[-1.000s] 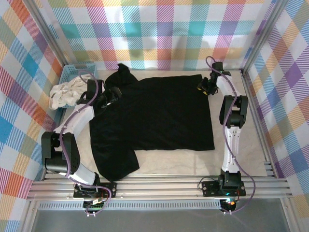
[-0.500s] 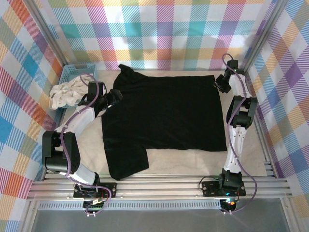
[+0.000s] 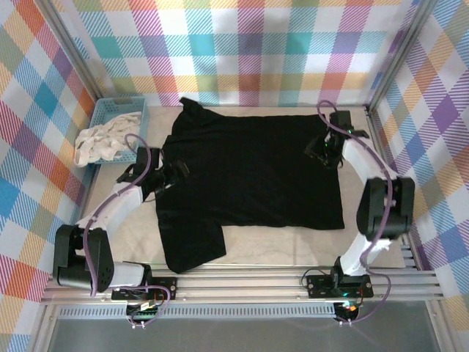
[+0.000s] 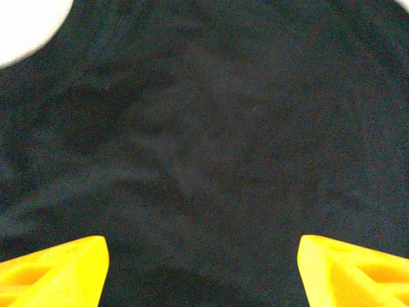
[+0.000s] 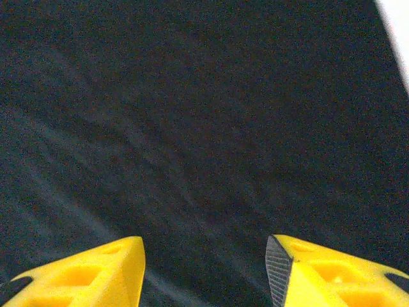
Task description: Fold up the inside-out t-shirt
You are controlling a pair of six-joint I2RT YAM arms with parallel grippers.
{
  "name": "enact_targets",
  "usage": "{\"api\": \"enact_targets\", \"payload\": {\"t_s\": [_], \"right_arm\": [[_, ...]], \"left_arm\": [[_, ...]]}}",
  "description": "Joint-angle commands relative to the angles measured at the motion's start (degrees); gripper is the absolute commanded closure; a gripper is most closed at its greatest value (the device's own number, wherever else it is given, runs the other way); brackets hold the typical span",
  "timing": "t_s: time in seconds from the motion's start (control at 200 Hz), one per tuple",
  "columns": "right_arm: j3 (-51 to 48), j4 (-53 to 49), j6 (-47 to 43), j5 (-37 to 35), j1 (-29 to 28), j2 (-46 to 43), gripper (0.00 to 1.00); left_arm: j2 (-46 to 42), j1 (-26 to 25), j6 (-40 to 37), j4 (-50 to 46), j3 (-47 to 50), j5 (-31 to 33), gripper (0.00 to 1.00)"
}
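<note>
Top external shows 1 t-shirt (image 3: 249,169), 1 basket (image 3: 117,107).

No writing, label or number can be read anywhere.

The t-shirt (image 3: 249,169) is matt black cloth, faintly creased — the fingers (image 5: 83,275) smooth yellow plastic.

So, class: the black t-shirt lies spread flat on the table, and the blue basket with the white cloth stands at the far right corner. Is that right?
One slip: the blue basket with the white cloth stands at the far left corner, not the right, as the top view shows. The black t-shirt does lie spread flat on the table.
</note>
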State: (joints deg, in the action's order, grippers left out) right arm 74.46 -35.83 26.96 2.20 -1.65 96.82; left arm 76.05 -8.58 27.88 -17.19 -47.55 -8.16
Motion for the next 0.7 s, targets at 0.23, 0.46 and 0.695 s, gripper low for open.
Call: {"api": "enact_targets", "payload": {"t_s": [0.23,0.46,0.695], "right_arm": [[-17.59,-11.14,2.06,-6.47,6.36,-8.73,0.45],[-22.61,-18.24,3.85,-8.97,8.33,-12.59,0.47],[-26.26,-19.15,2.88,-10.16,11.43,-12.27,0.47]], "left_arm": [[1.24,-4.80,1.30,-1.98,-1.13,-2.11,0.21],[2.87,-6.80,1.41,-0.26,-1.58,-2.53,0.21],[2.48,-6.89,0.39,-0.24,-1.22,-1.98,0.20]]}}
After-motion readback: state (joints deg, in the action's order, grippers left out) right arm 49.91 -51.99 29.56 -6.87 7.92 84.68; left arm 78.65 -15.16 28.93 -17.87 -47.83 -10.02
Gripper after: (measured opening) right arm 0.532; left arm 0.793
